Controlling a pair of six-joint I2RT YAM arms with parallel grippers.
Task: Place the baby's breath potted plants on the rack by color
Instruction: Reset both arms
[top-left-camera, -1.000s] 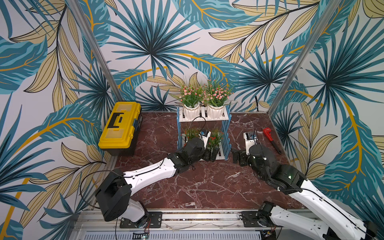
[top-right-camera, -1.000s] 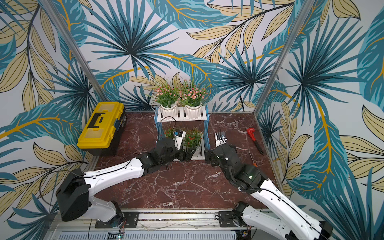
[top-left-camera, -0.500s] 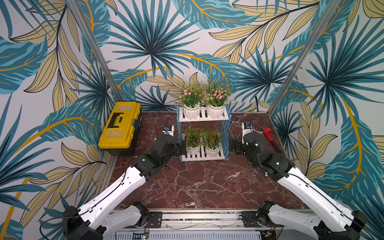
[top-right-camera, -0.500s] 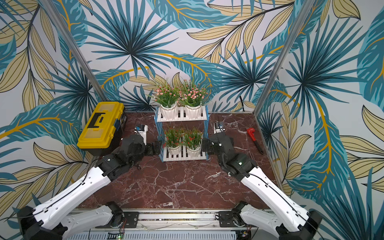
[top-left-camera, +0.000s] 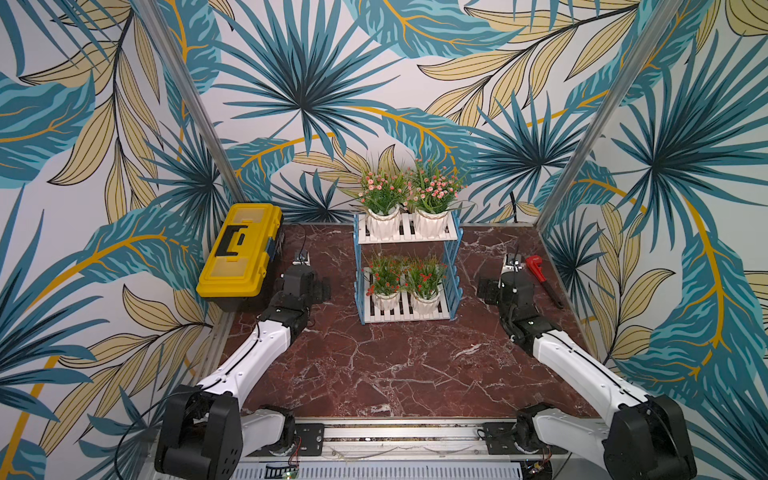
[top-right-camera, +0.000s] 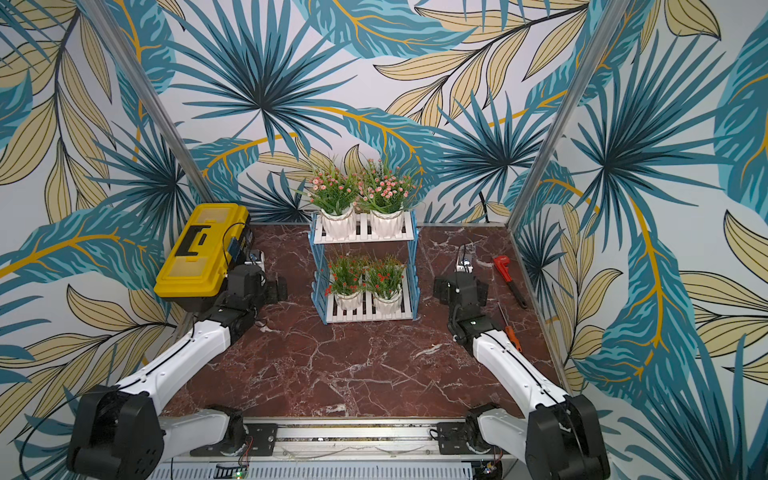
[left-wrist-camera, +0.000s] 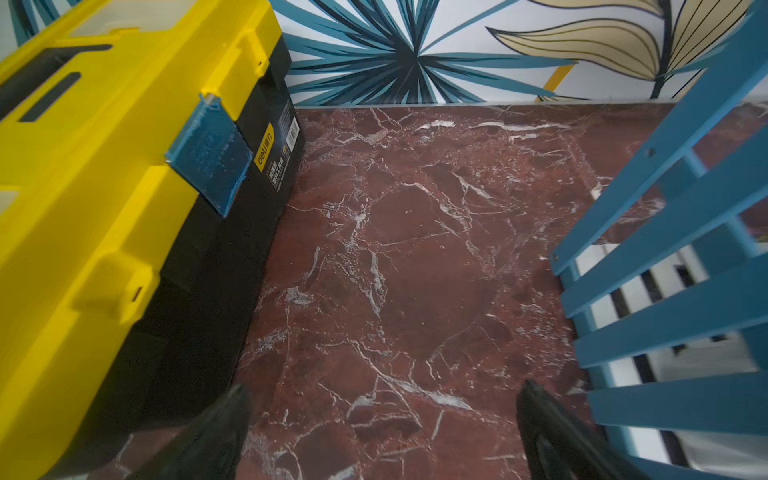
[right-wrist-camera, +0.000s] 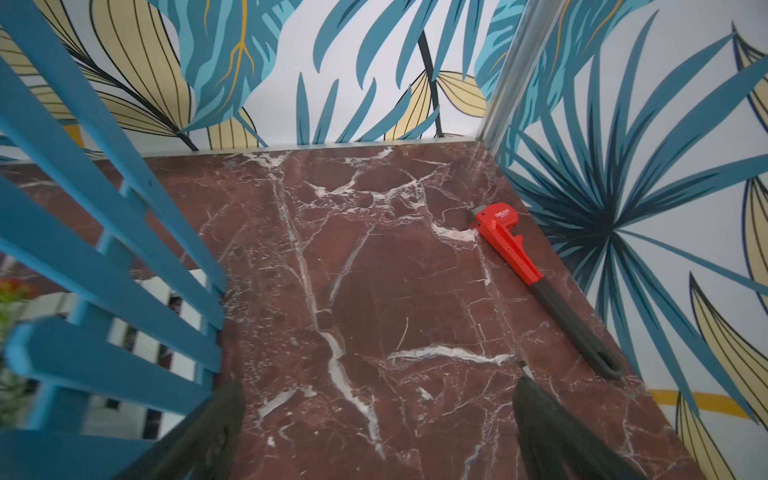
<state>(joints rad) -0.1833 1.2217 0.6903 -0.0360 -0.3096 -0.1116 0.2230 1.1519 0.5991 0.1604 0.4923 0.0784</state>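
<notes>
Left gripper (left-wrist-camera: 382, 390) is hanging over bare table to the left of the rack (top-left-camera: 453, 270), its dark fingers spread wide with nothing between them. Right gripper (right-wrist-camera: 378, 384) is hanging to the right of the rack, equally wide and empty.

The table (top-left-camera: 395, 374) is showing glossy red-brown marble with white veins.

The rack has two stepped tiers of white slatted boards and blue picket-like side frames. On the rack's lower, nearer tier the left red-flowered plant (top-left-camera: 384, 276) and the right red-flowered plant (top-left-camera: 426, 278) are standing upright side by side. Both are thin green sprigs with tiny red blooms in white faceted pots.

On the rack's upper, farther tier the left pink-flowered plant (top-left-camera: 380, 193) and the right pink-flowered plant (top-left-camera: 436, 189) are standing upright in matching white pots, their foliage touching.

A yellow plastic toolbox (top-left-camera: 239, 249) with a black base is lying left of the rack. A red pipe wrench (top-left-camera: 540, 276) with a black handle is lying right of the rack.
</notes>
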